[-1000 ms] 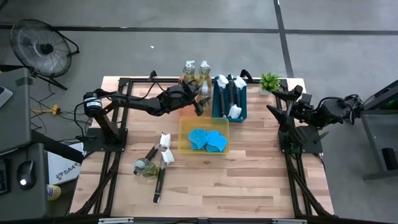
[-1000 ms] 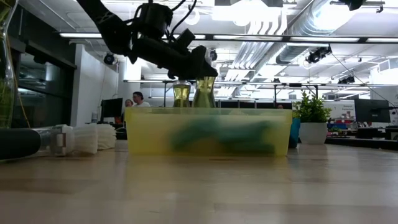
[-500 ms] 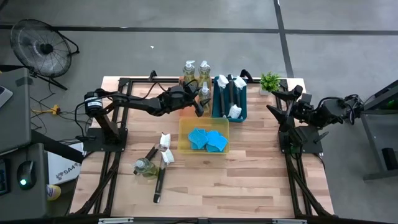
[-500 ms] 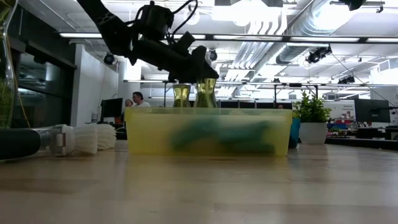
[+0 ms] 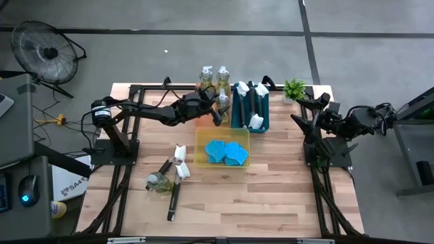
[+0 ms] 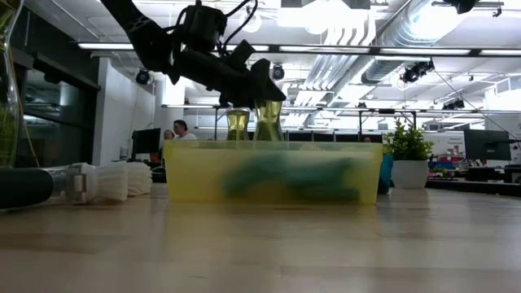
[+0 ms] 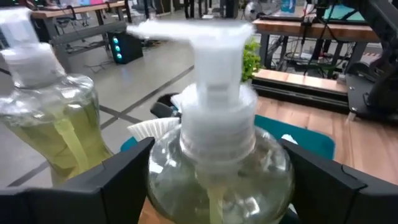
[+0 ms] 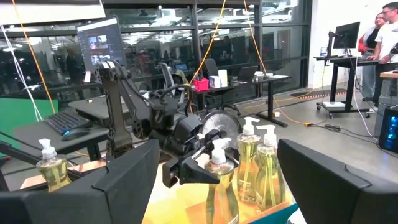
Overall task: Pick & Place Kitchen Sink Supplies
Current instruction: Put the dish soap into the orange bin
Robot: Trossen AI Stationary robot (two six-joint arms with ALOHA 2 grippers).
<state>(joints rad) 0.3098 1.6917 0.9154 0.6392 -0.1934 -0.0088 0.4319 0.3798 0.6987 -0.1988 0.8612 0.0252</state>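
Left gripper [image 5: 218, 112] jaws straddle soap bottle [image 7: 219, 163], fingers wide apart.

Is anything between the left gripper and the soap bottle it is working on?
Nothing visible: the left gripper has its open fingers on either side of the soap bottle, with no object between them in the left wrist view. Whether the pads touch the bottle cannot be told.

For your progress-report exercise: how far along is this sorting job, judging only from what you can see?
Done: blue sponges lie in the yellow tray, brushes lie in the teal tray, and two soap bottles stand at the table's far edge. In hand: the left gripper has its fingers either side of a third bottle. Left: a bottle standing and two brushes lying on the table. The right gripper waits.
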